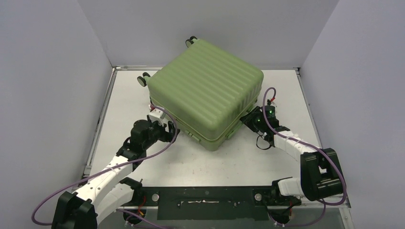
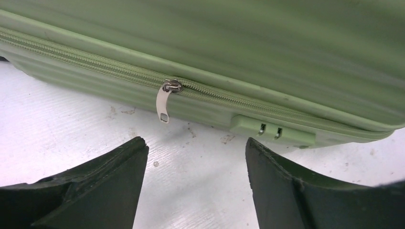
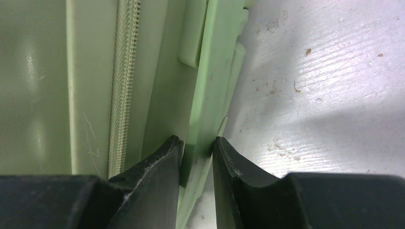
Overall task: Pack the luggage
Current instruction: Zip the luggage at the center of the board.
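The luggage point(image 1: 205, 98) is a light-green ribbed hard-shell suitcase lying flat and closed in the middle of the table. In the left wrist view its zipper runs along the side, with a silver zipper pull point(image 2: 165, 102) hanging down and a green lock block point(image 2: 272, 131) to the right of it. My left gripper point(image 2: 196, 145) is open just short of that side, with only bare table between its fingers. My right gripper point(image 3: 198, 143) has its fingers pressed on both sides of a flat green handle bar point(image 3: 212, 71) on the suitcase's right side, next to the zipper point(image 3: 123, 71).
Black wheels point(image 1: 143, 79) stick out at the suitcase's far left end. The white table point(image 1: 248, 157) has raised rails along its left and right edges, and grey walls close in on three sides. Purple cables loop off both arms.
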Controlling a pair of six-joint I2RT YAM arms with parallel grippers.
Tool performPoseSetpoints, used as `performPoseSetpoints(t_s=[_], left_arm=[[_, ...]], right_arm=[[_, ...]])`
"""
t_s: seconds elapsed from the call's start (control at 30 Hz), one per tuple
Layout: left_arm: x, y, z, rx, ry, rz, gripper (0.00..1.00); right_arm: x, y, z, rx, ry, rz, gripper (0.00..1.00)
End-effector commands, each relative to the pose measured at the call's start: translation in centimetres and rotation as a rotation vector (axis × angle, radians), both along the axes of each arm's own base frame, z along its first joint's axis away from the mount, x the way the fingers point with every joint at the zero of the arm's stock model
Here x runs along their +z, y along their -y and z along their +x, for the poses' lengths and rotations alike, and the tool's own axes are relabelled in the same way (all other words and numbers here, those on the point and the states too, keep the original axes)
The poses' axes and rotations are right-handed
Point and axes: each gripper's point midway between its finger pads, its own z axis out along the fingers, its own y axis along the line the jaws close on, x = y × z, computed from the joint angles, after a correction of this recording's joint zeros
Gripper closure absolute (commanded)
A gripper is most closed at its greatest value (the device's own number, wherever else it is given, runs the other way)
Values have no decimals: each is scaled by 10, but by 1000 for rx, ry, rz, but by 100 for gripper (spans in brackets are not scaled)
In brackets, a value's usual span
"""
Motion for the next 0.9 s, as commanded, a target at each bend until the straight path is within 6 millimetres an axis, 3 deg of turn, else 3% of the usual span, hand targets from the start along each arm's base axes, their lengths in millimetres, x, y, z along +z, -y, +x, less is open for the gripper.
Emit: performPoseSetpoints(t_s=[0.0,0.27,0.57,0.87], left_arm=[[26,0,20,6,131,31,32],[16,-13,46,59,92,200,41],[3,-6,58,43,95,219,45],[6,8,68,-8,195,152,48]], right_arm=[[-13,-11,-18,95,-38,-19,89],[-7,-15,-15,113,-22,-10,90],[-4,-22,-13,131,-11,16,90],[0,-28,-13,145,10,39,90]])
